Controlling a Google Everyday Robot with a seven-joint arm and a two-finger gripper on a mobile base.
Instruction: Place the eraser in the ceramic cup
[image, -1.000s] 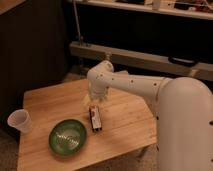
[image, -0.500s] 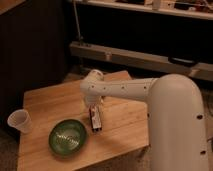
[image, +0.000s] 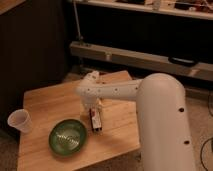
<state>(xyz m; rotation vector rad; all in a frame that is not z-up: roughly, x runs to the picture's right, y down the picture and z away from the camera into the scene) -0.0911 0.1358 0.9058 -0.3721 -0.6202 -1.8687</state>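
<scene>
The eraser (image: 95, 121), a flat black block with a white-and-red label, lies on the wooden table (image: 50, 100) just right of the green bowl. My gripper (image: 93, 107) hangs down from the white arm (image: 120, 90), directly over the eraser's far end, at or just above it. The wrist hides the fingers. The ceramic cup (image: 20, 121), small, white and tapered, stands upright at the table's left edge, well left of the gripper and the eraser.
A wide green bowl (image: 68, 136) sits at the front of the table between the cup and the eraser. My bulky white arm housing (image: 165, 125) fills the right side. A metal rail and dark shelving (image: 150, 57) run behind the table.
My arm has swung left and down. The wrist now sits over the eraser's far end. The eraser, bowl and cup have not moved on the table.
</scene>
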